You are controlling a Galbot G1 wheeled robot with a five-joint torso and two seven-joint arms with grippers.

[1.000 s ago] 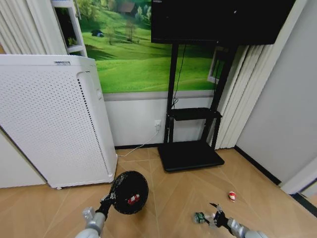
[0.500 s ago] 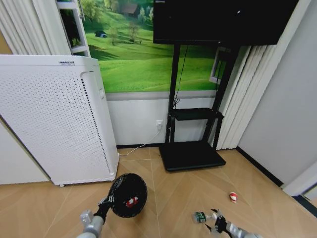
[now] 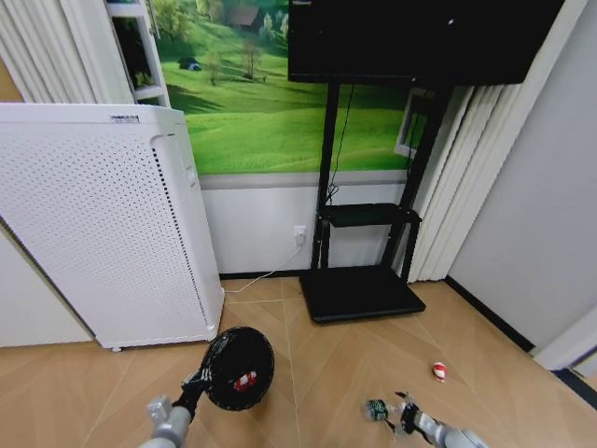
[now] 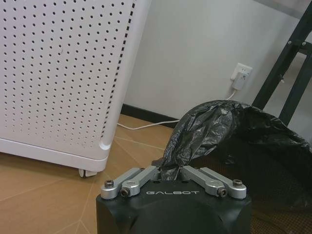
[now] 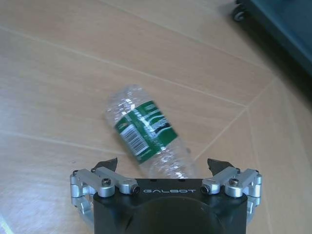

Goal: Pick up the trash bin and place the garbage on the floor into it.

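Note:
My left gripper (image 3: 199, 385) is shut on the rim of the trash bin (image 3: 239, 367), a black mesh basket lined with a black bag, and holds it tilted above the floor (image 3: 326, 373). The left wrist view shows the left gripper (image 4: 168, 168) pinching the bag-covered rim of the bin (image 4: 243, 146). A red-and-white lump (image 3: 245, 380) lies inside the bin. A crushed clear bottle with a green label (image 3: 376, 409) lies on the floor. My right gripper (image 3: 406, 417) is open just behind it. In the right wrist view the bottle (image 5: 146, 136) lies between the spread fingers of the right gripper (image 5: 163, 165). Another red-and-white lump (image 3: 438, 371) lies farther right.
A tall white perforated appliance (image 3: 103, 224) stands at the left, close to the bin. A black TV stand (image 3: 359, 289) with a flat base sits against the wall ahead. A grey wall (image 3: 522, 233) closes off the right side.
The head view shifted slightly a second ago. The bin in my left gripper has drifted a little left. My right gripper has come down by the bottle, still open.

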